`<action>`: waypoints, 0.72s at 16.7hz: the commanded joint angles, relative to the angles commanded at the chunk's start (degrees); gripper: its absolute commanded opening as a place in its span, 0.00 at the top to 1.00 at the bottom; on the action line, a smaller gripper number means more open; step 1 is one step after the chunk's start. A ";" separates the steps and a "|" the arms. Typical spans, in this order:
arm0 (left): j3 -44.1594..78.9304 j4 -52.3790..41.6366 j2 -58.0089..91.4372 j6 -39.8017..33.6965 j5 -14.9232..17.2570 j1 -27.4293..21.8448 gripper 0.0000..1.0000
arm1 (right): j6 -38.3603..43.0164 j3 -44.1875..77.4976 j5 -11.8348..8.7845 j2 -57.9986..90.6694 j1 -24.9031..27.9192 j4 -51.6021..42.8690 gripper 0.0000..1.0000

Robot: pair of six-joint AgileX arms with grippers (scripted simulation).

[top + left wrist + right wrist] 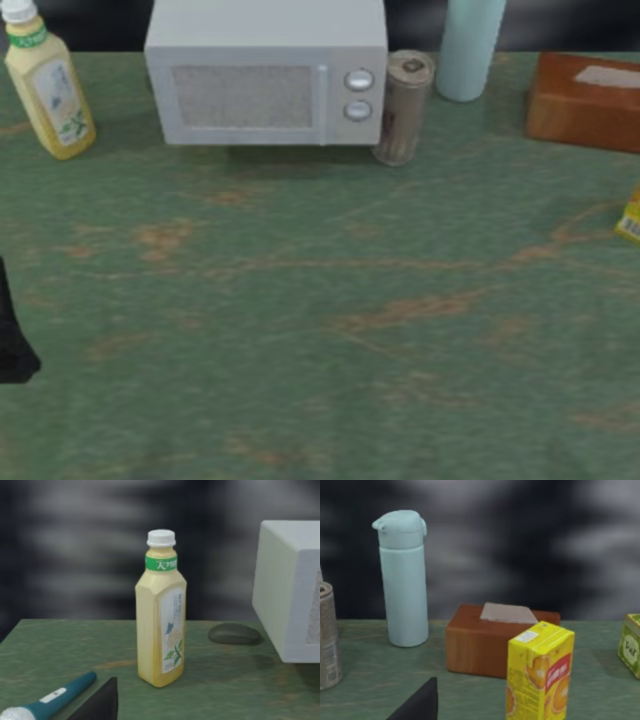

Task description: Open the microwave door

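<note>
The white microwave point(266, 70) stands at the back of the table, left of centre. Its door point(240, 97), with a grey mesh window, lies flat against the front, and two round knobs point(359, 95) sit to its right. The left wrist view catches one corner of the microwave point(287, 590). My left arm point(12, 340) is parked at the table's left edge, far from the door; one dark finger point(102, 705) shows, well off to one side, with nothing held. My right gripper is outside the top view; one of its fingers point(420, 705) hovers over bare table, holding nothing.
A yellow drink bottle point(48, 85) stands left of the microwave. A tan can point(403, 105) is close beside the knobs, then a pale blue flask point(468, 45), a brown tissue box point(585, 100) and a yellow juice carton point(540, 672). A teal microphone point(50, 700) lies near the left gripper.
</note>
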 joint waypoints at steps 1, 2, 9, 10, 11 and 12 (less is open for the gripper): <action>0.00 0.00 0.00 0.00 0.00 0.00 0.00 | 0.00 0.00 0.00 0.00 0.00 0.00 0.00; 0.00 0.00 0.00 0.00 0.00 0.00 0.00 | 0.00 0.00 0.00 0.00 0.00 0.00 0.00; 16.04 -14.51 16.32 -0.97 0.13 -5.95 0.00 | 0.00 0.00 0.00 0.00 0.00 0.00 0.00; 20.73 -18.13 21.00 -1.37 0.10 -7.48 0.00 | 0.00 0.00 0.00 0.00 0.00 0.00 0.00; 26.00 -21.99 26.14 -1.87 0.04 -9.10 0.00 | 0.00 0.00 0.00 0.00 0.00 0.00 0.00; 31.94 -26.02 31.77 -2.49 -0.07 -10.81 0.00 | 0.00 0.00 0.00 0.00 0.00 0.00 0.00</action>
